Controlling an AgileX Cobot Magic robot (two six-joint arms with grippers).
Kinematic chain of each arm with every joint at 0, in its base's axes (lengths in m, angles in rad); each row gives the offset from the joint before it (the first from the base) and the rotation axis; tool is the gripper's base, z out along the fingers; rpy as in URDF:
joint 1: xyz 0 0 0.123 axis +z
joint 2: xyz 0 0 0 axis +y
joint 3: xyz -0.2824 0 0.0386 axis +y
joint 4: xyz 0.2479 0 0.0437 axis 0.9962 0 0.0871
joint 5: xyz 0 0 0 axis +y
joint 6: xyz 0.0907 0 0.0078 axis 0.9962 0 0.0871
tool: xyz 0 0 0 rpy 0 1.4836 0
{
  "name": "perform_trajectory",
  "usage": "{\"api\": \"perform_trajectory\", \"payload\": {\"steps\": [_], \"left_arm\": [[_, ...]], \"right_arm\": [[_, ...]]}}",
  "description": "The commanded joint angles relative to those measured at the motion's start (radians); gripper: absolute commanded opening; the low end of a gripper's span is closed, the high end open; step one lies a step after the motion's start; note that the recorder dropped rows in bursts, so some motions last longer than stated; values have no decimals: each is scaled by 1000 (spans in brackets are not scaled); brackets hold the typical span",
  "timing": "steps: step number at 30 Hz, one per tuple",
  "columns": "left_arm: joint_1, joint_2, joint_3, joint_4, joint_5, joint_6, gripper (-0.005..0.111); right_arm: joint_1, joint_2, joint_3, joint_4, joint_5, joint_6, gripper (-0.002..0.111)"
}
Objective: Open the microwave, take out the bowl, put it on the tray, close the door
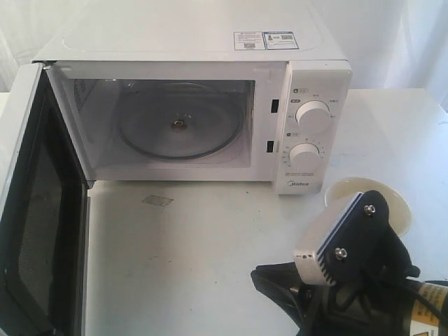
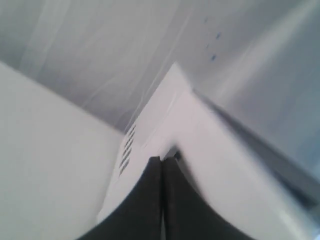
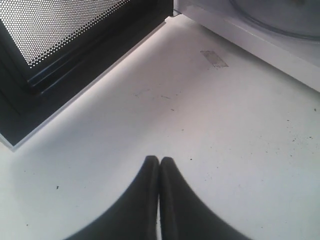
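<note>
The microwave (image 1: 189, 42) stands at the back with its door (image 1: 38, 210) swung wide open to the left. Inside it only the clear glass turntable (image 1: 178, 122) shows. The cream bowl (image 1: 350, 190) sits on the table right of the dial panel, partly hidden by my right arm's wrist. No tray can be made out. My right gripper (image 3: 159, 160) is shut and empty, low over the table in front of the open cavity. My left gripper (image 2: 163, 160) is shut, its tips close against a white edge of the microwave (image 2: 200, 125) near vent slots; it is out of the exterior view.
The open door's meshed inner window (image 3: 60, 25) stands well to the left of my right gripper. A small grey tape patch (image 1: 157, 201) lies on the white table (image 1: 196, 266) in front of the cavity. White curtains hang behind.
</note>
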Motion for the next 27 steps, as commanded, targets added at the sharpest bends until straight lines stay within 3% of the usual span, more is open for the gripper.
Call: {"api": "perform_trajectory", "payload": {"steps": [1, 3, 6, 12, 16, 21, 27], "left_arm": [[-3, -3, 3, -4, -280, -75, 0], [-3, -3, -12, -7, -339, -89, 0], [-3, -3, -150, -3, -210, -49, 0], [-3, 118, -519, 211, 380, 8, 0], [-4, 257, -647, 170, 670, 126, 0], [-4, 426, -661, 17, 748, 359, 0], [-4, 574, -661, -2, 769, 404, 0]], "right_arm": [[5, -8, 5, 5, -9, -2, 0], [5, -8, 5, 5, -4, -2, 0], [5, -8, 5, 5, -4, -2, 0], [5, -8, 5, 5, -4, -2, 0], [5, -8, 5, 5, -2, 3, 0], [5, -8, 5, 5, 6, 5, 0], [5, -8, 11, 5, 42, 5, 0]]}}
